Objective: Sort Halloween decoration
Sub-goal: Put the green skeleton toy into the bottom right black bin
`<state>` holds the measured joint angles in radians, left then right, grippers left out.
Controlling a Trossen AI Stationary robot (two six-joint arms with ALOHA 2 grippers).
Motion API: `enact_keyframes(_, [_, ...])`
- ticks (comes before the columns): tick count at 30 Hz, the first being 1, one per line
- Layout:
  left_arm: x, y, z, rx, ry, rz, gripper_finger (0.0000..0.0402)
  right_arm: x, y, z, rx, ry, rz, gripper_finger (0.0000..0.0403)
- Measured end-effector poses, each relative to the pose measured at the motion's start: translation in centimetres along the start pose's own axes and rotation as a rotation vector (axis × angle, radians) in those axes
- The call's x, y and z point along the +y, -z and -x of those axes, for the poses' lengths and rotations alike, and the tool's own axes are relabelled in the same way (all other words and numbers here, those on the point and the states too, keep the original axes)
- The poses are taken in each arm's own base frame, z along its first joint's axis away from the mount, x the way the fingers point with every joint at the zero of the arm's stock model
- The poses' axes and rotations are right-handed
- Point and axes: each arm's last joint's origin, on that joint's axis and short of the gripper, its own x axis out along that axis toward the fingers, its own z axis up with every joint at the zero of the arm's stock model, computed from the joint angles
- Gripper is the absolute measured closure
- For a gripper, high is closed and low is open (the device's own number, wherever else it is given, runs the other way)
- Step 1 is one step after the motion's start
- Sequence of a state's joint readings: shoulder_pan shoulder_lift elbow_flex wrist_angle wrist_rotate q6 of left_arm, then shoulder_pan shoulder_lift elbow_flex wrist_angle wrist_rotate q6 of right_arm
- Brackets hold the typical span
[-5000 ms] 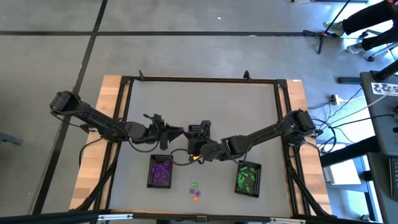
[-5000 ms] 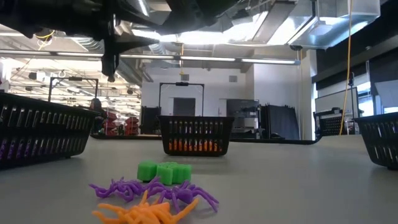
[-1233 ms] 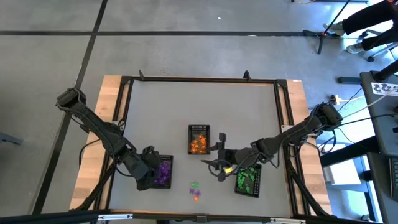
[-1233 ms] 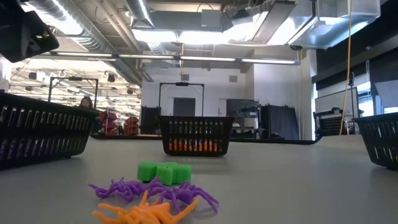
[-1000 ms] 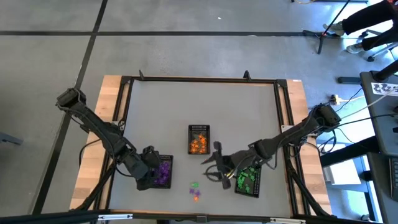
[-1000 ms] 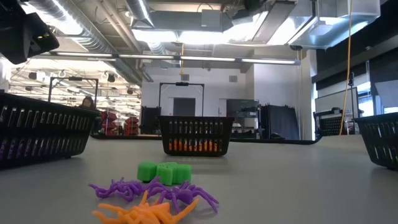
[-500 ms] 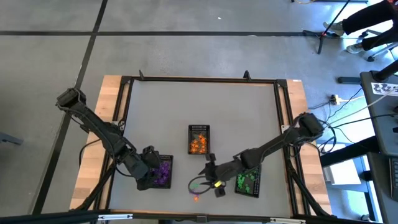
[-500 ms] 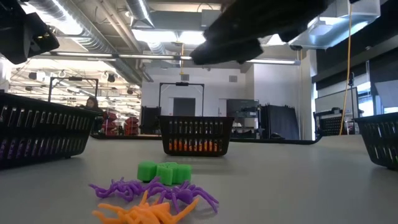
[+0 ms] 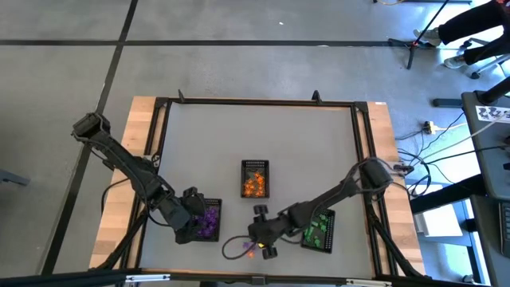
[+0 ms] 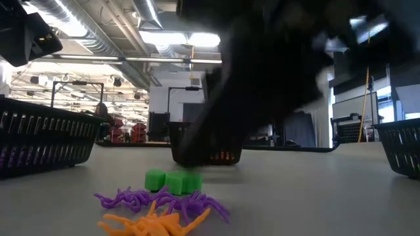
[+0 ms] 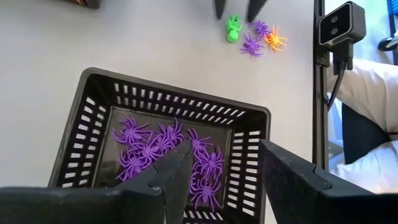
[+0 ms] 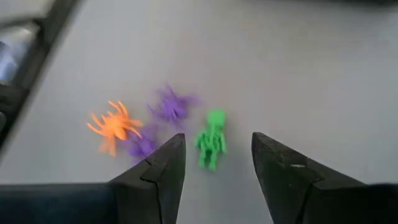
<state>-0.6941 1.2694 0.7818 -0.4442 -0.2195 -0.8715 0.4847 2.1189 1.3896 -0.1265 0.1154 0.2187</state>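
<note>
Loose Halloween decoration pieces lie near the table's front edge: a green figure (image 12: 211, 140), an orange spider (image 12: 113, 127) and purple spiders (image 12: 171, 104), all flat on the grey tabletop. My right gripper (image 12: 217, 148) hangs open just above them, one finger on each side of the green figure, touching nothing. In the low view it is a dark blur (image 10: 262, 85) over the pile (image 10: 164, 200). My left gripper (image 11: 227, 152) stands open over the black tray of purple spiders (image 11: 158, 152), holding nothing.
A black tray with orange pieces (image 9: 255, 178) stands mid-table, and a tray with green pieces (image 9: 319, 229) at the front right. The purple tray (image 9: 212, 214) is at the front left. A camera (image 11: 337, 25) sits at the table's front rail.
My right gripper has swung from beside the green tray toward the table's near edge and left, sinking and tipping further down until its open fingers hang over the loose pieces. The pieces have not moved.
</note>
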Motion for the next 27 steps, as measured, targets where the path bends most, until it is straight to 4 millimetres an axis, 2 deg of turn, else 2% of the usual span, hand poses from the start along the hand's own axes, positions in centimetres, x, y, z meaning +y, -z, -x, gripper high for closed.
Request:
enact_keyframes(6, [0.0, 0.0, 0.0, -0.003, 0.004, 0.001, 0.0229, -0.1, 1.1, -1.6, 0.029, 0.015, -0.07, 0.0221])
enact_keyframes(11, [0.0, 0.0, 0.0, -0.003, 0.004, 0.001, 0.023, -0.1, 1.4, -2.1, 0.022, 0.064, -0.082, 0.0232])
enact_keyframes(14, [0.0, 0.0, 0.0, -0.003, 0.004, 0.001, 0.0228, -0.2, 1.4, -2.2, 0.023, 0.077, -0.081, 0.0269])
enact_keyframes(18, [0.0, 0.0, 0.0, -0.003, 0.004, 0.001, 0.0228, -0.2, 1.3, -1.9, 0.022, 0.09, -0.057, 0.0338])
enact_keyframes(22, [0.0, 0.0, 0.0, -0.003, 0.005, 0.001, 0.0228, -0.4, 0.9, -0.8, 0.029, 0.095, -0.05, 0.0391])
enact_keyframes(25, [0.0, 0.0, 0.0, -0.003, 0.005, 0.001, 0.0227, 0.0, 0.1, 1.0, 0.016, 0.097, -0.041, 0.0388])
enact_keyframes(27, [0.0, 0.0, 0.0, -0.003, 0.005, 0.001, 0.0227, 0.4, -0.8, 3.0, -0.005, 0.118, -0.033, 0.038])
